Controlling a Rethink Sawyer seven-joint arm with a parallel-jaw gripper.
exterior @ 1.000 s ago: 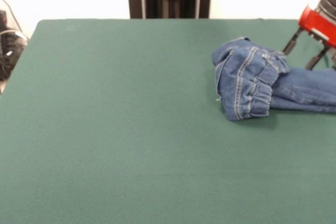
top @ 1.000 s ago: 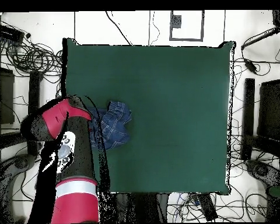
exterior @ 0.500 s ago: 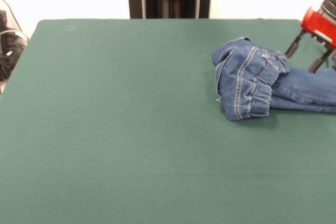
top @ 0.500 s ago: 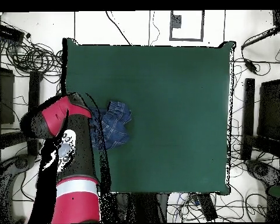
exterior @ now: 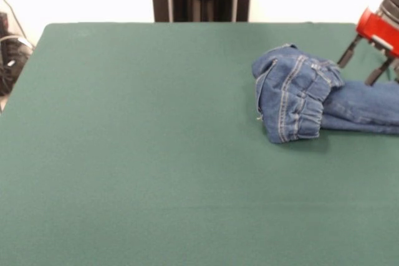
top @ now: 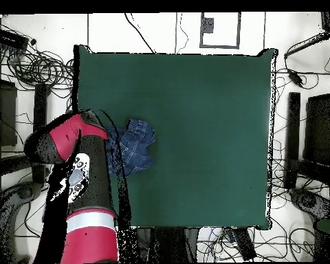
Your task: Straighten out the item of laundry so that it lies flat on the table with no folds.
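Jeans [exterior: 299, 95] lie near one side edge of the table [exterior: 143, 154], at the right in the front view and at the left in the overhead view [top: 130, 148]. They are not flat. The waist part is bunched up into a raised heap, with the gathered waistband turned toward the front camera and pale stitching lines running over it. From this heap the legs go off to the right edge of the front picture, lying lower on the green surface. The rest of the table is bare green felt.

The gripper [exterior: 368, 60] is at the far right of the front view, behind the leg part of the jeans. Under a red block two dark fingers [exterior: 346, 50] come down slanted and stand clearly apart from each other, so the gripper is spread wide and holds nothing. Their tips are close to the denim, but it is not possible to tell if they touch it. In the overhead view the red and black arm [top: 82, 179] covers the edge of the table and part of the jeans, and the gripper itself is hidden below it.
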